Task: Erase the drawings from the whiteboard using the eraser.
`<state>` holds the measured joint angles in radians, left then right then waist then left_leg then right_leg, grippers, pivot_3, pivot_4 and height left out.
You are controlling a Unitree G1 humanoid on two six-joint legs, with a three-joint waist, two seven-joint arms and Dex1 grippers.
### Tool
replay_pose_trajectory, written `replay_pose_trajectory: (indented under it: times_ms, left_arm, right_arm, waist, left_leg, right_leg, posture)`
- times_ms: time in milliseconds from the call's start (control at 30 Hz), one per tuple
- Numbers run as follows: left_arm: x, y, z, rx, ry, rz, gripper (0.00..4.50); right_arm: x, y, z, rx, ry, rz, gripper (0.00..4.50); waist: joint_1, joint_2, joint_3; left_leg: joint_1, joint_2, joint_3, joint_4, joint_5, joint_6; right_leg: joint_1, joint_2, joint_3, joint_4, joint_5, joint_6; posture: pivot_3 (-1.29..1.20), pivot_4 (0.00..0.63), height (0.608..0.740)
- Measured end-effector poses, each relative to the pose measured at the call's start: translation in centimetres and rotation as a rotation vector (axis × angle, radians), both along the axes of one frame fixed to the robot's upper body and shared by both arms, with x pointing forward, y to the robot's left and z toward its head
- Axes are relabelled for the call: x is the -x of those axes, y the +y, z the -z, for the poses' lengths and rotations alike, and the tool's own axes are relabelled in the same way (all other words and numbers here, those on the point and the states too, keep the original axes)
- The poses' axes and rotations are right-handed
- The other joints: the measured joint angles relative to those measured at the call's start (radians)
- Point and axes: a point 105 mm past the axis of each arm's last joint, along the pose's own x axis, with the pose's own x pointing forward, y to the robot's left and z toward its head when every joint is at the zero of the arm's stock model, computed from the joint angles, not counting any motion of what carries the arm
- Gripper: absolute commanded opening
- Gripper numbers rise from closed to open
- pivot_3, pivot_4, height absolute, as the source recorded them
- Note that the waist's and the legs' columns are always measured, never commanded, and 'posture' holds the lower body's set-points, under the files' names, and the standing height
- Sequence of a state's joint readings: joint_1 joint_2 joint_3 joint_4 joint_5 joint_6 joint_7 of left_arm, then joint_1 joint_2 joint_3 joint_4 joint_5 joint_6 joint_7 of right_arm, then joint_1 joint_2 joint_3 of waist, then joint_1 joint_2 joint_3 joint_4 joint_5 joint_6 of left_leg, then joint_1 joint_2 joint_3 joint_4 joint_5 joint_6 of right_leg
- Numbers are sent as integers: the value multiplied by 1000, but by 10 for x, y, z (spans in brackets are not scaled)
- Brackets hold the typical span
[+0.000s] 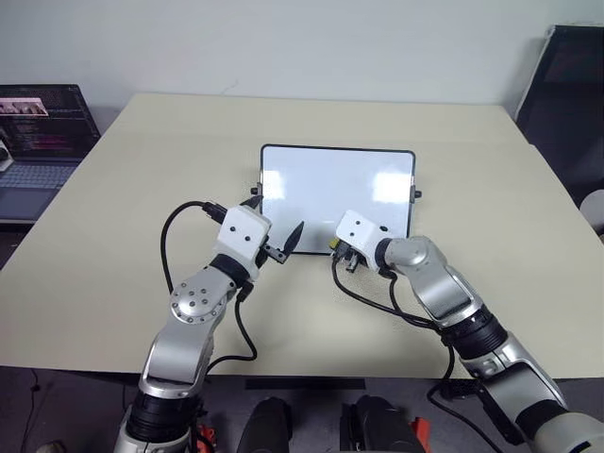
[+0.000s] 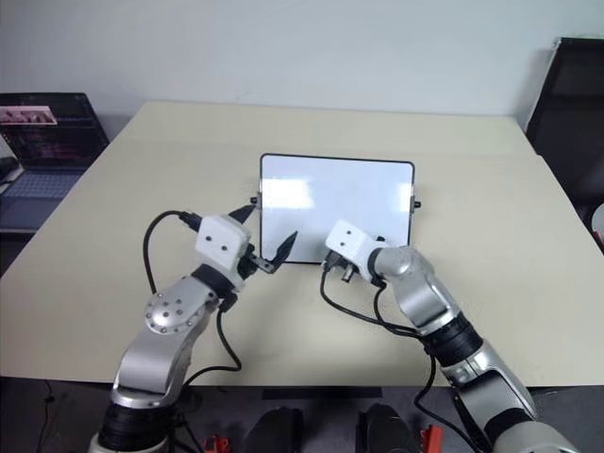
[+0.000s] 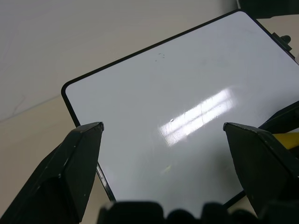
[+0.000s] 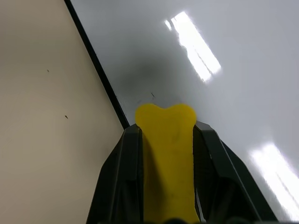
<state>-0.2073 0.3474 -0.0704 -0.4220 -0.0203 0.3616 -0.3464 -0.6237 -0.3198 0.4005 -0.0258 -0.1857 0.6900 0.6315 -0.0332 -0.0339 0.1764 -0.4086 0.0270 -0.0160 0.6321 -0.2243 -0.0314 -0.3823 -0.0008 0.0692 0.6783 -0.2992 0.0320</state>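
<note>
Right wrist view: the eraser [image 4: 167,158] is seen clamped between the two black fingers of the right hand [image 4: 166,126], its yellow tip held over the whiteboard [image 4: 224,70] just inside the black frame. In the head views the whiteboard [image 1: 337,189] stands upright near the middle of the table [image 1: 113,245], and the right hand [image 1: 347,253] is placed at the board's lower edge. The left hand [image 1: 283,243] is held with its fingers spread apart and nothing between them, at the board's lower left corner, without gripping it.

No blue digits can be made out on the board; only faint specks are seen. The erasing is judged nearly or wholly done, with at most a last pass over those specks left.
</note>
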Motion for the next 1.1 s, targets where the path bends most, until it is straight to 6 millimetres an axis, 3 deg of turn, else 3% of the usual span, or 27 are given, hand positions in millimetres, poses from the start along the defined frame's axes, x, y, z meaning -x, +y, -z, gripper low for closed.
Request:
replay_pose_trajectory:
  times_ms: [133,367,567,800,933,1100]
  left_arm:
    - [0,-2,0,-2,-4,19,4500]
    - [-1,-3,3,-3,3,25,4500]
    - [0,-5,4,-4,4,44,4500]
    - [0,-6,7,-15,38,110,4500]
    - [9,-16,9,1,86,253,4500]
    - [26,-27,10,3,159,463,4500]
  right_arm:
    - [-2,-7,-9,-89,-4,74,1103]
    - [-2,-17,-70,-334,-169,184,1103]
    - [-2,-50,-100,-375,-292,323,1103]
    - [16,-115,-87,-243,-223,545,1103]
    - [29,-128,-79,-284,-108,666,1103]
    - [44,-131,-61,-300,47,749,1103]
  waist:
    - [0,0,0]
    - [1,0,0]
    - [1,0,0]
    - [3,0,0]
    - [-5,1,0]
    - [-5,1,1]
  left_leg:
    - [-3,0,0,0,0,0]
    - [-9,0,-1,-2,0,-1]
    - [-8,0,-1,-2,0,-1]
    - [-9,0,-1,-2,0,-1]
    - [-8,1,0,-2,0,-1]
    - [-8,0,0,-1,0,-1]
  right_leg:
    - [-3,0,0,0,0,0]
    - [-7,0,-1,-2,0,0]
    - [-7,0,-1,-2,0,0]
    - [-7,0,-1,-2,-1,-1]
    - [-7,1,-1,0,-1,-2]
    - [-7,2,-1,0,-2,-2]
  posture:
    - [0,150,740]
    - [0,150,740]
    - [0,150,740]
    - [0,150,740]
    - [0,150,740]
    - [0,150,740]
